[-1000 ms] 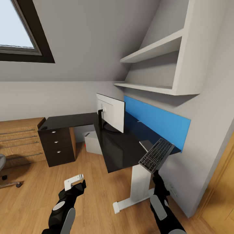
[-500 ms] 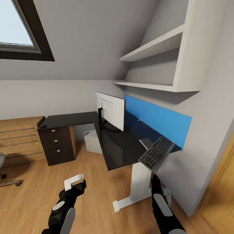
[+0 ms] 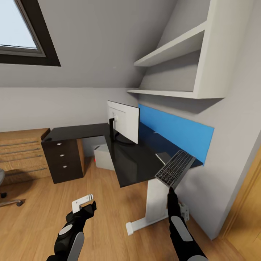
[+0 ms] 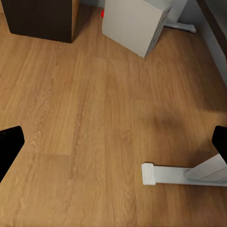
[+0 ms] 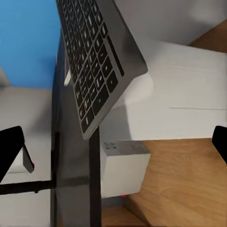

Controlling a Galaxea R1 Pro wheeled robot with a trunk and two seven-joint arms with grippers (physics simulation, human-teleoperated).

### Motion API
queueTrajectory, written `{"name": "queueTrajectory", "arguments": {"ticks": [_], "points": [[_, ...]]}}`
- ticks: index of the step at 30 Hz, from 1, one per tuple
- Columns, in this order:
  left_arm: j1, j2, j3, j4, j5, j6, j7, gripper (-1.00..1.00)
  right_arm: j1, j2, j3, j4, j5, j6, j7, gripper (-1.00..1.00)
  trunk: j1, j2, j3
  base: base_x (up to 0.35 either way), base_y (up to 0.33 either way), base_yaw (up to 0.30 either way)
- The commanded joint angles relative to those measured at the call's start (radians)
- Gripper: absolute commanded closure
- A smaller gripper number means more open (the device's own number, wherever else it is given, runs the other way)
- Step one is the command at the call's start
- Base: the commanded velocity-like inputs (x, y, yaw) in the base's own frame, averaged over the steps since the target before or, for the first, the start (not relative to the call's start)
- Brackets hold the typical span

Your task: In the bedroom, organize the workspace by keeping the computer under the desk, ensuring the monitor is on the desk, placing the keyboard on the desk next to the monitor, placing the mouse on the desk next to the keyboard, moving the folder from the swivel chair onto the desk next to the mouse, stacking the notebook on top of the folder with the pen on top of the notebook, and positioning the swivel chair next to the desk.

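Note:
The black desk [image 3: 134, 163] carries the monitor [image 3: 124, 125], white back toward me. The keyboard [image 3: 175, 169] [image 5: 92, 61] lies steeply tilted at the desk's front right corner, its lower end hanging past the edge. Just under that end is my right gripper [image 3: 169, 192] [image 5: 113, 144], open, its fingers wide apart and nothing between them. My left gripper [image 3: 84, 206] [image 4: 113, 142] hangs open over bare floor. Under the desk stands the computer [image 3: 103, 158] [image 4: 135, 23], with its red light showing. The swivel chair [image 3: 4, 188] peeks in at the far left.
A dark three-drawer unit [image 3: 62, 162] stands under the desk's left wing, with a wooden drawer cabinet [image 3: 21, 154] beside it. A blue wall panel [image 3: 174, 132] and white shelves [image 3: 170, 72] sit above the desk. The desk's white foot [image 3: 139, 224] [image 4: 177, 172] lies on the floor between my arms.
The whole view has shifted slightly. My right gripper is still just below the keyboard's lower end. The keyboard keeps its tilt; the left arm has barely moved.

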Motion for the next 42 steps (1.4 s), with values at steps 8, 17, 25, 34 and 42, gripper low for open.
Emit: {"name": "queueTrajectory", "arguments": {"ticks": [8,17,25,34,42], "points": [[-0.002,0.0,-0.001,-0.001,0.01,0.002,0.009,-1.0,-0.001,0.001,0.075,0.001,-0.01,-0.008,0.017,-1.0,0.031,-0.057,-0.026,0.0,0.0,0.0],[-0.001,-0.001,-0.003,0.0,0.01,0.002,0.009,-1.0,-0.001,0.001,0.078,-0.001,-0.019,-0.004,0.018,-1.0,0.065,-0.12,-0.054,0.0,0.0,0.0],[-0.001,-0.001,-0.003,0.0,0.01,0.002,0.009,-1.0,-0.001,0.001,0.078,-0.002,-0.02,-0.004,0.018,-1.0,0.096,-0.176,-0.08,0.0,0.0,0.0],[-0.001,-0.001,-0.004,0.003,0.01,0.002,0.009,-1.0,-0.001,0.001,0.077,-0.005,-0.017,-0.006,0.019,-1.0,0.13,-0.239,-0.108,0.0,0.0,0.0],[-0.001,-0.001,-0.004,0.004,0.01,0.002,0.009,-1.0,-0.001,0.001,0.077,-0.005,-0.017,-0.006,0.076,-1.0,0.161,-0.295,-0.133,0.0,0.0,0.0]]}}
